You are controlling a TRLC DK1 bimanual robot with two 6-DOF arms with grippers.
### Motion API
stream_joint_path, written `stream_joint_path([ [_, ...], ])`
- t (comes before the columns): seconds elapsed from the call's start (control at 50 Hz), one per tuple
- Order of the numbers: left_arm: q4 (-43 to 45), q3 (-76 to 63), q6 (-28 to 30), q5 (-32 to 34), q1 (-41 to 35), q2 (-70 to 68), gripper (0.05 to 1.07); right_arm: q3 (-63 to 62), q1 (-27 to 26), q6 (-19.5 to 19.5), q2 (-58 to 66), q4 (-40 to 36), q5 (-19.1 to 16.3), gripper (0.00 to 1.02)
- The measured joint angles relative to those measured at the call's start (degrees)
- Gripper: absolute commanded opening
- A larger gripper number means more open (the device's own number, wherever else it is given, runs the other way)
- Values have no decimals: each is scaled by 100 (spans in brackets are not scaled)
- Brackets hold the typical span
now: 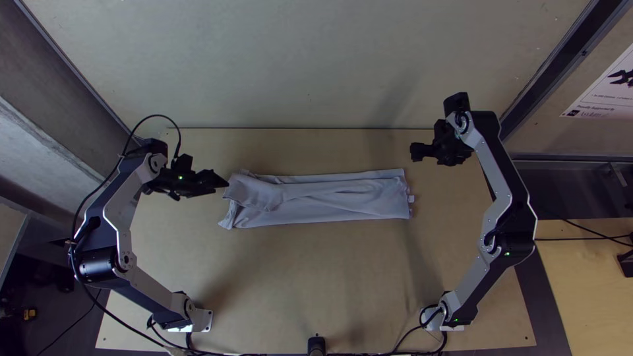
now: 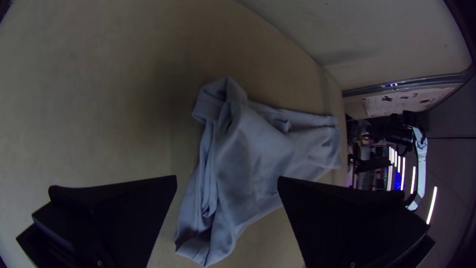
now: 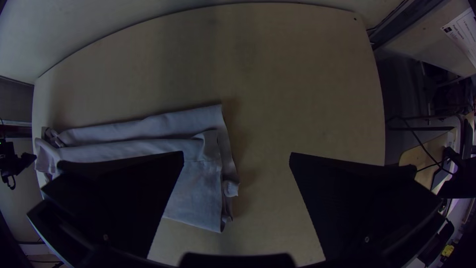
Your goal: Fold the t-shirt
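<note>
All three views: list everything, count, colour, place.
Cloth t-shirt: one, pale grey, folded into a long strip, mid-table.
Flat wooden table: one, light tan, under the t-shirt.
Second wooden surface: one, tan, top view's right edge.
Flat panel: one, pale grey, beyond the table.
Printed sheet: one, white, top view's upper right.
Thin cables: several, black, around the arms.
Short post: one, black, table's near edge.
Jointed arms: two, silver-grey and black, flanking the table.
Left end effector: one, black, open, beside t-shirt's left end.
Right end effector: one, black, open, off t-shirt's right end.
</note>
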Motion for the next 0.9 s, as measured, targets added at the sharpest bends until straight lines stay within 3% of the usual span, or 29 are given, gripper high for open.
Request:
stream_joint_path([
  [0.5, -238, -638, 1333, 1145, 881, 437, 103, -570, 142, 0, -564, -7, 44, 98],
  [0.9, -258, -673, 1641, 1593, 1152, 1045, 103, -599, 420, 0, -756, -15, 291, 98],
])
